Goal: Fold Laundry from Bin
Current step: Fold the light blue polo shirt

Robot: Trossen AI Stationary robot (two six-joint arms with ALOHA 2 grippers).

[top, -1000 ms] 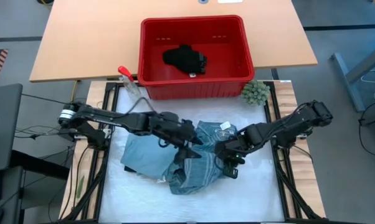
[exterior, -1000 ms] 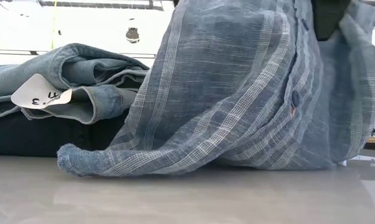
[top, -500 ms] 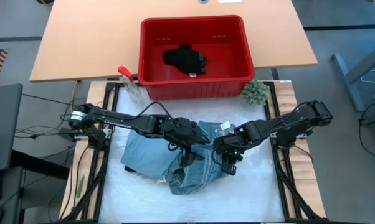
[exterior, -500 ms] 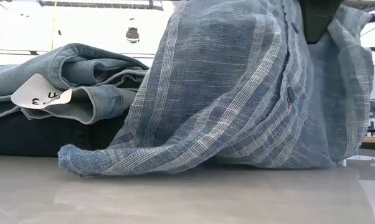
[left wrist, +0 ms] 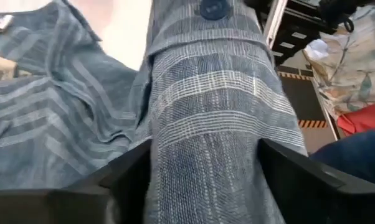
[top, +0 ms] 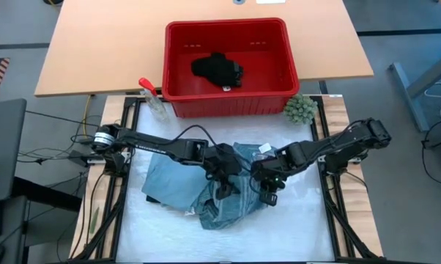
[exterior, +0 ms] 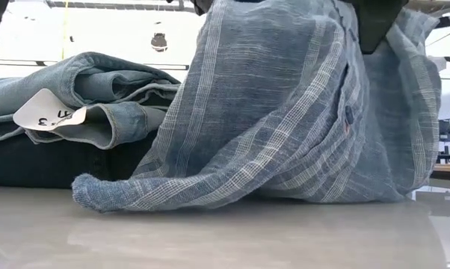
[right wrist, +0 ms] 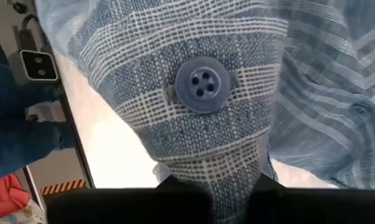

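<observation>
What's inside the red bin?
Inside the red bin lies one small black garment with a little pale tag. The rest of the floor looks bare. Anything under the black piece is covered and cannot be seen.

I'm seeing a blue-white striped shirt (top: pixel 231 198), light blue jeans (top: pixel 169 183), a red bin (top: pixel 228 103) and a black piece (top: pixel 217 68).
</observation>
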